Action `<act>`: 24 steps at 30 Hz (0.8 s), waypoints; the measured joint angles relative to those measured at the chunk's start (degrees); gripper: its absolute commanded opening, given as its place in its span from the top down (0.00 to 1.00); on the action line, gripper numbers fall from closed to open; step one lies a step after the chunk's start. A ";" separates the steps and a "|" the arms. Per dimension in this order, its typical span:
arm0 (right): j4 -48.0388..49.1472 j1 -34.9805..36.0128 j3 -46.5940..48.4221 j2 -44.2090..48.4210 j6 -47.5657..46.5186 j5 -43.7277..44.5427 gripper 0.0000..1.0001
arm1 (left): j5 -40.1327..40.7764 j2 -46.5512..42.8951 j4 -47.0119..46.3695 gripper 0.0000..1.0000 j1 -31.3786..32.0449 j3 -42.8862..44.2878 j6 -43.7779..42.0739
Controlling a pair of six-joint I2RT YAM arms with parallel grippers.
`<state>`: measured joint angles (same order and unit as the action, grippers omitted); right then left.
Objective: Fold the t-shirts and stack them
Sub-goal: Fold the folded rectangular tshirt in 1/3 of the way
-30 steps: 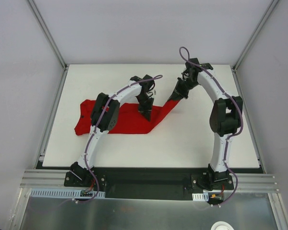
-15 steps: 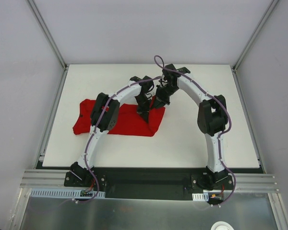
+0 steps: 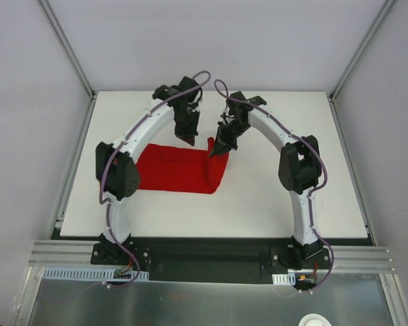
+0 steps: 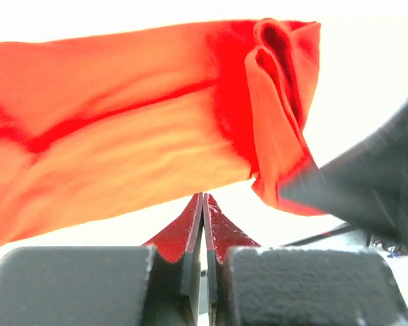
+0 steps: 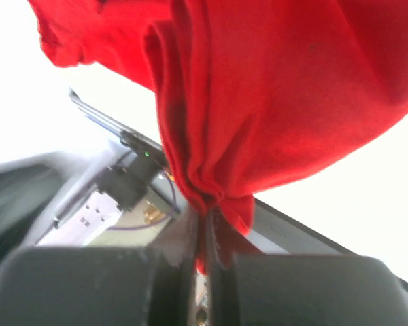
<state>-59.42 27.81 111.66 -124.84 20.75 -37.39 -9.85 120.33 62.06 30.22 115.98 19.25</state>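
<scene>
Your right gripper [image 5: 205, 238] clenched on a bunched fold of the t-shirt [image 3: 170, 170], your left gripper [image 4: 202, 204] pinched shut, cloth spread just beyond its tips

Soft, matt red cloth t-shirt [image 3: 173, 170] on smooth white table [image 3: 272, 197].

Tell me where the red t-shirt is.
In the top view the red t-shirt lies on the white table, left of centre; its right end is pinched in the right claw, with the left claw by its far edge.

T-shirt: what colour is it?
The t-shirt is plain bright red; the top view shows it best.
</scene>
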 measured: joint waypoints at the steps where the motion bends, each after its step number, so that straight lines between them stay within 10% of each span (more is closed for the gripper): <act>1: -0.04 -0.02 0.00 0.15 0.00 0.00 1.00 | 1.51 -3.54 0.17 1.00 -0.35 0.02 -0.02; 10: 0.00 0.24 0.00 0.44 -0.02 -0.39 0.99 | 13.68 -25.62 3.52 1.00 -7.85 -1.92 0.02; 24: 0.83 5.42 7.39 -8.09 0.81 -2.60 0.99 | 16.79 -26.40 7.72 1.00 -13.29 -2.03 0.90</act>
<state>-58.59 33.23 119.04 -132.92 21.56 -39.99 6.94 93.93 69.78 16.93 113.95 20.14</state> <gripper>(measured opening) 0.035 0.003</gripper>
